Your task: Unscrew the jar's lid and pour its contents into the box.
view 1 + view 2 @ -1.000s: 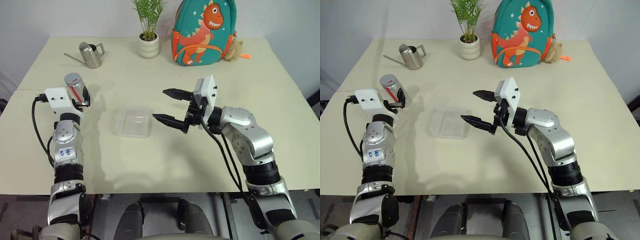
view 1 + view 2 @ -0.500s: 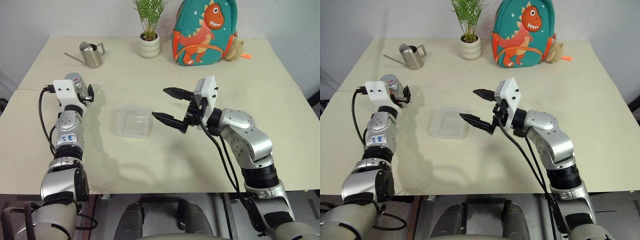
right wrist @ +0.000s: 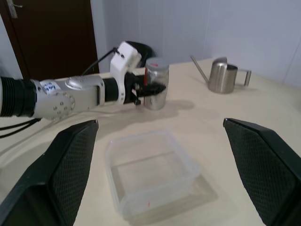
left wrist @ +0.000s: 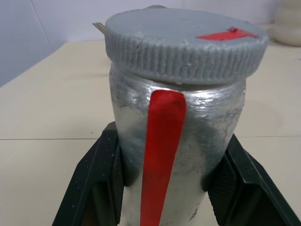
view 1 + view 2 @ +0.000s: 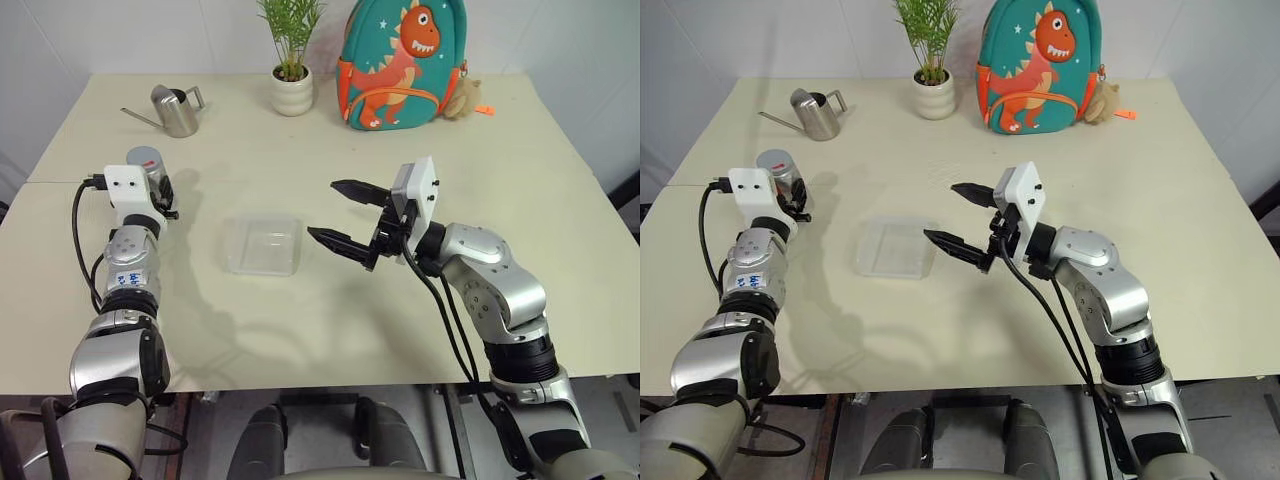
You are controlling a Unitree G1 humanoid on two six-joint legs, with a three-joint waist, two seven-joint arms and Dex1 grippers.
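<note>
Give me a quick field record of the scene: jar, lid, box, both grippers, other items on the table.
jar: small silvery-grey cylindrical jar with a red stripe, upright on the table
lid: round ribbed grey lid, on the jar
box: shallow clear plastic box, mid-table, nothing visible inside
left gripper: left gripper shut on the jar's body
right gripper: right gripper open, beside the box
background: steel watering can, potted plant, dinosaur backpack

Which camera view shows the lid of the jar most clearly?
The left wrist view: the lid is close, its ribbed edge and red mark plain. Both eye views and the right wrist view show it small and far, atop the jar.
</note>
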